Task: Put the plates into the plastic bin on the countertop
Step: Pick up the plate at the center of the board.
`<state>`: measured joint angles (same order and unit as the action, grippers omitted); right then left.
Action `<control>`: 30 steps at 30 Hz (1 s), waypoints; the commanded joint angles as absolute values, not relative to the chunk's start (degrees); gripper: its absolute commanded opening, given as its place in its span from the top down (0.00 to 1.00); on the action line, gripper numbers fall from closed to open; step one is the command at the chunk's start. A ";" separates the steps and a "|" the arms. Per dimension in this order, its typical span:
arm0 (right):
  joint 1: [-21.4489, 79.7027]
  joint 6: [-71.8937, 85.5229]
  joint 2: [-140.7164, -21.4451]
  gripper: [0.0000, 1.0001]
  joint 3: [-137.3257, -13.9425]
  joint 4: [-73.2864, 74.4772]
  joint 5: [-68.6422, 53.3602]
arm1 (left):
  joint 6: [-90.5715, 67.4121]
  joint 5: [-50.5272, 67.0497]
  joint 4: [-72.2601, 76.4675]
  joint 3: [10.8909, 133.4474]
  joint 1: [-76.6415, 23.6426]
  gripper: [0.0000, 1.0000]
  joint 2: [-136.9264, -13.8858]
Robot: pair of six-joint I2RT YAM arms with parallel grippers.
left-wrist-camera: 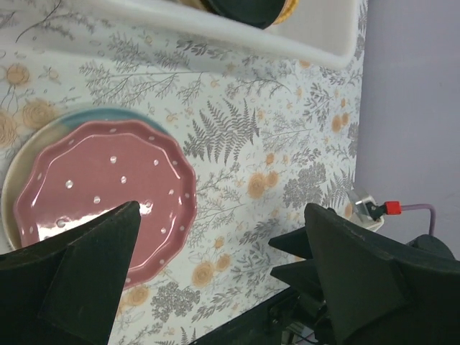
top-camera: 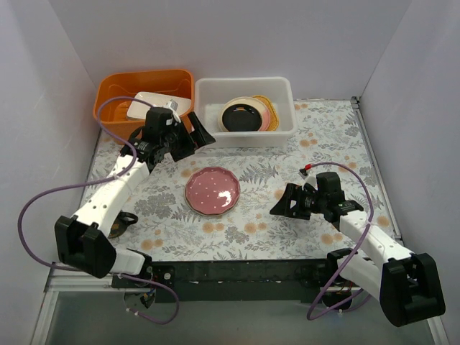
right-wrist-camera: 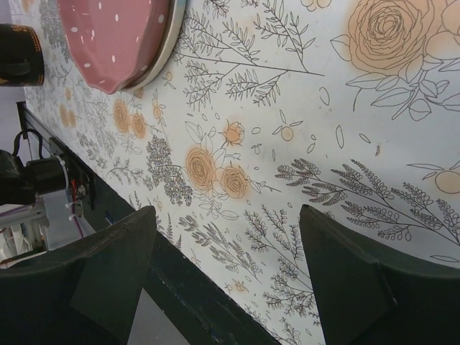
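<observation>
Both claws are spread wide and hold nothing. Your left claw hangs just beside the near-left corner of the plastic bin. Your right claw hovers low over the bench, right of centre.

The pink dotted plate lies mid-bench between them, well apart from the bin at the far edge. It looks like the next pick. Take it by the rim only, one finger above and one slipped under the lip, so you lift the top plate alone. The glaze may be slippery, so bite deep before you raise it.

The plate is glossy, with a scalloped raised rim and small white dots. It sits on a second plate, cream with a light-blue band, whose edge peeks out on one side. In the bin, a small black plate tops a stack.
</observation>
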<state>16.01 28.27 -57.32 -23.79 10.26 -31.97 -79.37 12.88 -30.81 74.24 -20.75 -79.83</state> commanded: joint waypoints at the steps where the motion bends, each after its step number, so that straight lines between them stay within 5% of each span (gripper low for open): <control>1: 16.35 27.60 -55.64 0.12 -24.61 11.07 -31.99 | -81.56 11.52 -30.23 67.69 -20.92 0.02 -73.66; 12: 16.43 27.33 -55.55 0.13 -24.43 11.60 -31.99 | -86.74 10.46 -31.11 50.47 -21.01 0.02 -61.09; 30: 16.44 29.18 -56.16 0.13 -22.77 8.27 -32.87 | -88.59 8.79 -33.84 40.70 -21.01 0.02 -56.16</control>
